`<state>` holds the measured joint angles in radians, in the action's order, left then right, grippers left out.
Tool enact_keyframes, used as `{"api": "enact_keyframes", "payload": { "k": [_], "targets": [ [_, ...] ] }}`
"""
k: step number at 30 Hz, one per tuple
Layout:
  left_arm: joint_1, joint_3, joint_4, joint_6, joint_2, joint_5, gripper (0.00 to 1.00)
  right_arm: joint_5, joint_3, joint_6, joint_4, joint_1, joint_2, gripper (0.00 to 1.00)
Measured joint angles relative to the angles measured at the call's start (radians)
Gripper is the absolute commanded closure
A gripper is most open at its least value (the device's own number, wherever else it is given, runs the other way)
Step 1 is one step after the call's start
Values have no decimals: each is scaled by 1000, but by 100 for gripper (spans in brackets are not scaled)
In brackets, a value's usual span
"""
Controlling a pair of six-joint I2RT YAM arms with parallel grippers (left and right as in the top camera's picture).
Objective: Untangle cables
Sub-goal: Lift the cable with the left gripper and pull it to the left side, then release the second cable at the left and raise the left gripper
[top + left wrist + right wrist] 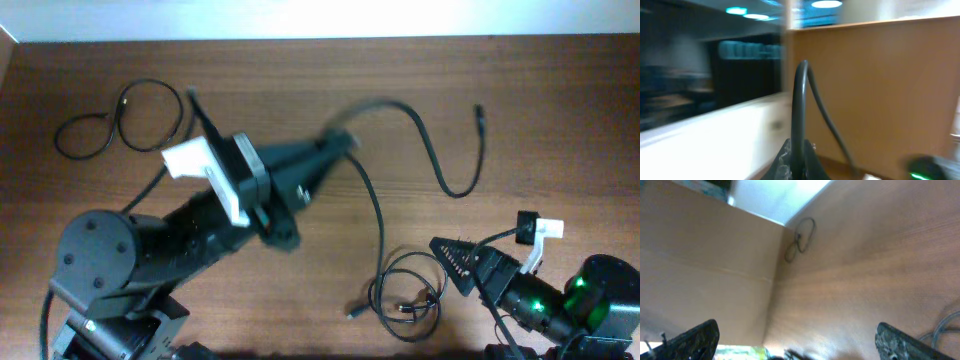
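Three thin black flexible cables [380, 220] lie on the brown wooden table [560, 130]: a loose loop [120, 122] far left, a coil [405, 295] near right and a long strand [440, 165] between. The overhead view blurs the grip. The left wrist view shows the left gripper [796, 152] clenched on the strand. The right wrist view shows the right gripper [796, 330] spread wide.

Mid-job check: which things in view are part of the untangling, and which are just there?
Job: looped cable, far left; long cable, gripped by left hand; coiled cable, beside open right hand.
Not job: right arm's own wire, white clip, table.
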<state>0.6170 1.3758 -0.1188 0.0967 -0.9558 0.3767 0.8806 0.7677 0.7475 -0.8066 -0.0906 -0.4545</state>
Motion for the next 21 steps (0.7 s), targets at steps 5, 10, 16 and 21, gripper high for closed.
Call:
{"api": "enact_keyframes", "payload": {
  "k": [5, 10, 16, 21],
  "targets": [
    [-64, -5, 579, -320, -67, -1115, 100, -193, -18, -50, -168, 0, 0, 1],
    [-410, 24, 621, -516, -212, -1390, 100, -228, -157, -52, -188, 0, -1, 1],
    [-691, 13, -131, -33, -488, -1477, 100, -256, -230, -53, -187, 0, -1, 1],
    [-1054, 11, -516, 408, -513, -984, 100, -280, -230, -52, -188, 0, 0, 1]
  ]
}}
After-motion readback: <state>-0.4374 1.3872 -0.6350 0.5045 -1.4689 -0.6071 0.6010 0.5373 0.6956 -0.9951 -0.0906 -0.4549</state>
